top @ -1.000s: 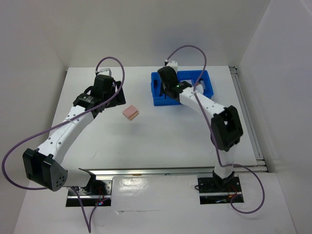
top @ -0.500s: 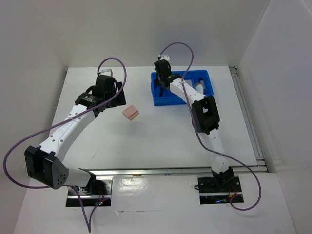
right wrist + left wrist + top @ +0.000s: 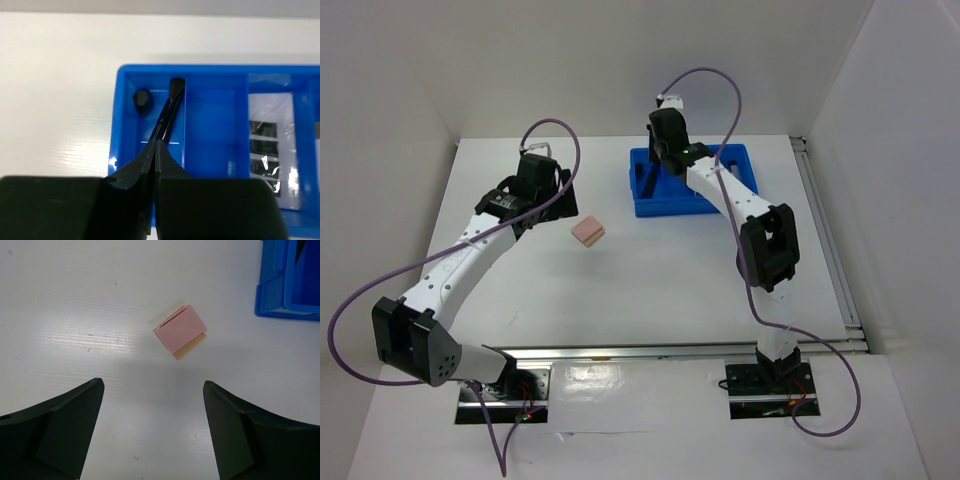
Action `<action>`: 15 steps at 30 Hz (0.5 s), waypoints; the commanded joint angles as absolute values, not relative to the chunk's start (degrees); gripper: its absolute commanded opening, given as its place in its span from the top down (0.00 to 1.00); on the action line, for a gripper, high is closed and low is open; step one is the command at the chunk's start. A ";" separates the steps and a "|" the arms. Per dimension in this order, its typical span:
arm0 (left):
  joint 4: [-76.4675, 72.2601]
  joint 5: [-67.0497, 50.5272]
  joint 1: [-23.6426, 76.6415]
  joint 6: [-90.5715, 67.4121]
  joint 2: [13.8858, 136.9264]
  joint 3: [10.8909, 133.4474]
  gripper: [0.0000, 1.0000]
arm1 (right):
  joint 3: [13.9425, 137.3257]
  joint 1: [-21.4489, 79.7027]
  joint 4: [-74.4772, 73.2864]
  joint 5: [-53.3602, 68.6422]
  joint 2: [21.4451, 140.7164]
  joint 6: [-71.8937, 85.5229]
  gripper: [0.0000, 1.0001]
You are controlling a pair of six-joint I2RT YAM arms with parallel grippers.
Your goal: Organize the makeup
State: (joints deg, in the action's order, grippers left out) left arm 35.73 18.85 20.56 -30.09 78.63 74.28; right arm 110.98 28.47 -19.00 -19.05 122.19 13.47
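A pink square sponge (image 3: pixel 588 231) lies on the white table; in the left wrist view it (image 3: pixel 180 331) is ahead of my fingers. My left gripper (image 3: pixel 542 190) (image 3: pixel 152 390) is open and empty, above the table just left of the sponge. My right gripper (image 3: pixel 666 152) (image 3: pixel 156 142) is over the left end of the blue bin (image 3: pixel 692 182), shut and empty above a thin black brush (image 3: pixel 167 112). The brush lies slanted in a left compartment, its head (image 3: pixel 176 82) at the back wall. Another black piece (image 3: pixel 142 101) sits beside it. The pale palette (image 3: pixel 270 147) lies in a compartment further right.
The blue bin's left corner (image 3: pixel 287 285) is to the right of the sponge. White walls close the table at the back and sides. A metal rail (image 3: pixel 825 240) runs along the right edge.
My right arm has swung its elbow and wrist about over the bin's left end, the gripper ending slightly farther back. My left arm and the sponge have barely moved.
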 commanded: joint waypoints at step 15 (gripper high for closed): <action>36.75 26.01 20.57 -34.71 69.89 74.02 0.06 | 106.69 42.27 -26.63 -7.31 120.49 14.24 0.23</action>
State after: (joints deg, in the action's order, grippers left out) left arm 37.36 22.15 20.56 -31.75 74.74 74.28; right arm 107.28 41.32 -23.18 -10.72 117.27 14.28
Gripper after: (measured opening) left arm 0.943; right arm 0.743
